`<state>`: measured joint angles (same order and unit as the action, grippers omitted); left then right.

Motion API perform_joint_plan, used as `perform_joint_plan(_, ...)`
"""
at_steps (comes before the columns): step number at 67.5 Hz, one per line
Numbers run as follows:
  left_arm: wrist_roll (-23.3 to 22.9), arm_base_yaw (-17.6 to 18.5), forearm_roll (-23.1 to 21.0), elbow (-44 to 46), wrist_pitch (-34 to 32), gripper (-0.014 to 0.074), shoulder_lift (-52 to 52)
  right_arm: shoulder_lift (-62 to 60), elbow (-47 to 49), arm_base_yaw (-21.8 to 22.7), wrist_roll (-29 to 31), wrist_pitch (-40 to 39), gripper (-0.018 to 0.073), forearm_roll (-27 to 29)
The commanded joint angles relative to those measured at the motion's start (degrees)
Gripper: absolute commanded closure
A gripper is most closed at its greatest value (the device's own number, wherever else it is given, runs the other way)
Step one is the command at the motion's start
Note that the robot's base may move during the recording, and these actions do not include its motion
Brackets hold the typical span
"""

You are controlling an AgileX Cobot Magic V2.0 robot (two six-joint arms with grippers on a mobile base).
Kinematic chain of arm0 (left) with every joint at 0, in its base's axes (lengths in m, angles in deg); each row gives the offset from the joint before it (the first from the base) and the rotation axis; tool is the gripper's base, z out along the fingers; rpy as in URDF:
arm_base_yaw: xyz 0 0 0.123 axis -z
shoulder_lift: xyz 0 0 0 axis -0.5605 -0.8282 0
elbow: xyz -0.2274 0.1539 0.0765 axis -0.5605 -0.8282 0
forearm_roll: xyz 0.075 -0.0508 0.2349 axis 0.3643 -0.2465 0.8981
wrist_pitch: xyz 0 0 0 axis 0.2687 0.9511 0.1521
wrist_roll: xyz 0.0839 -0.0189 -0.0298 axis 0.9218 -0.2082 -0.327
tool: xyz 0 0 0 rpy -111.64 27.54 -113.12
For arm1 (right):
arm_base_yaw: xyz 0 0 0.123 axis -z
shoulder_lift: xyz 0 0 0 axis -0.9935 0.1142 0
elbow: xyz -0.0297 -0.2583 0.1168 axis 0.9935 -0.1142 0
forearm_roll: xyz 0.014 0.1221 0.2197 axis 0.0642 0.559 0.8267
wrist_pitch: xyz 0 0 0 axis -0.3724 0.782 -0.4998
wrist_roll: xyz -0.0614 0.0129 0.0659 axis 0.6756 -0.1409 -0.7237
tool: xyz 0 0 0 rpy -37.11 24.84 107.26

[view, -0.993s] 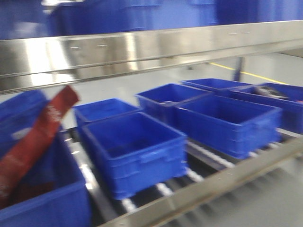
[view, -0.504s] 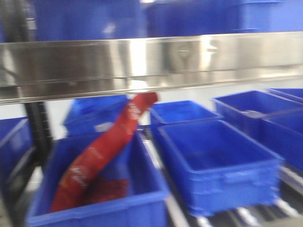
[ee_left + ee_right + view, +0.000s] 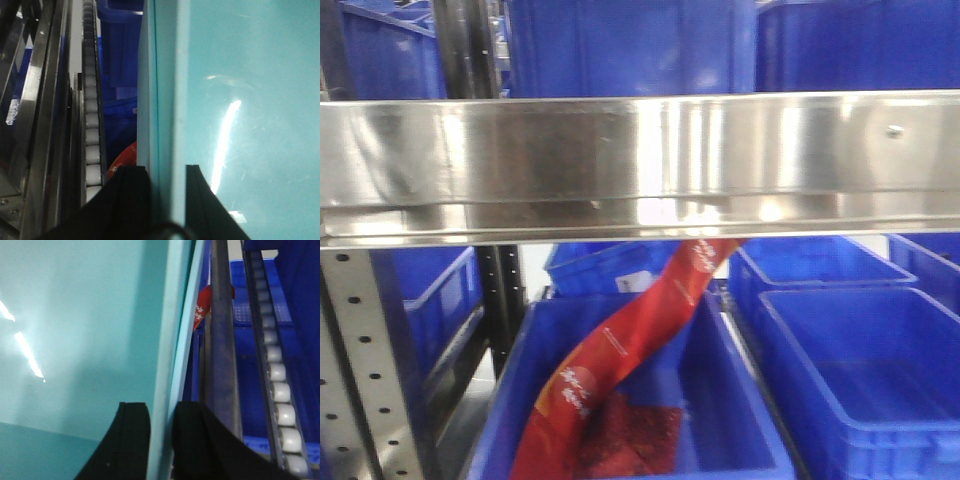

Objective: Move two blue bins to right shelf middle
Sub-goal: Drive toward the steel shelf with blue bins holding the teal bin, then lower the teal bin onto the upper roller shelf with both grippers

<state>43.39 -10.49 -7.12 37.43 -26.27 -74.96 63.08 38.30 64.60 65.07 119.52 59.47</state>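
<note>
Both arms carry one bin between them, so this looks like the transport step toward the shelf [image 3: 640,160].

The left gripper [image 3: 161,172] has its dark fingers [image 3: 131,190] clamped on the bin wall [image 3: 165,90], which looks pale teal here. The right gripper [image 3: 159,412] grips the opposite wall [image 3: 172,315] the same way.

The front view shows neither gripper nor the carried bin. It shows only the shelf's steel rail, bins above it, and on the level below a near bin [image 3: 740,400] holding a red packet [image 3: 620,350], with an empty bin [image 3: 880,370] to its right.

The wrist views add what the front lacks: roller tracks [image 3: 91,115] running close beside the held walls, so the bin sits at the rack's edge.

Next, I judge, the arms need a free slot on the right shelf's middle level and must slide the bin onto the rollers level, both sides together.
</note>
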Motion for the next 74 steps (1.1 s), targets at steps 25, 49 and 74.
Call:
perform_joint_plan(25,-0.4,0.0,0.8,0.9,-5.5,0.0707,0.7,-1.2,0.9,-0.2,0.5,-4.1,0.0726,2.2)
perform_joint_plan(49,-0.4,0.0,0.8,0.9,-5.5,0.0707,0.7,-1.2,0.9,-0.2,0.5,-4.1,0.0726,2.2)
perform_joint_plan(74,-0.4,0.0,-0.3,0.9,-5.6,0.0707,0.7,-1.2,0.9,-0.2,0.5,-9.4,0.0726,2.2)
